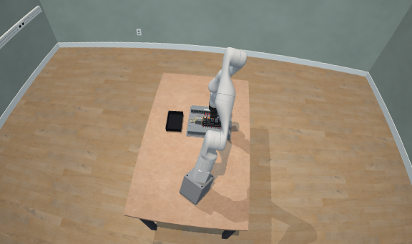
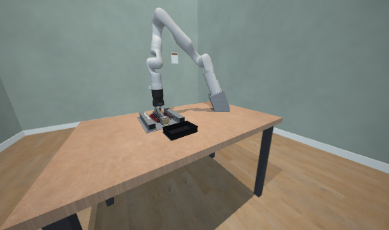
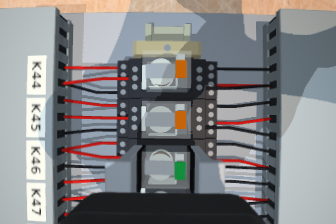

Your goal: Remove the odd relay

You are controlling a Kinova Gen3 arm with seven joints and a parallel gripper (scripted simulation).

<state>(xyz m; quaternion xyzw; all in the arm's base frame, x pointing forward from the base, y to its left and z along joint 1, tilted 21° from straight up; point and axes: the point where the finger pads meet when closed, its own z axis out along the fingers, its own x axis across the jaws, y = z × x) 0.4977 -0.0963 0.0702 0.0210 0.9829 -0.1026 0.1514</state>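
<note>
wrist view, 2 orange-button relays (image 3: 161,120) beside green-button relay (image 3: 159,167)

In the wrist view, the row of relays below the green-buttoned relay (image 3: 164,170) was hidden by the black gripper body (image 3: 161,210), and the label K47 (image 3: 36,201) was fully visible near the lower edge; in the top view, part of the relay panel (image 1: 196,132) (image 3: 104,35) was covered by the arm (image 1: 225,97), and the button colors were too small to be told
</note>
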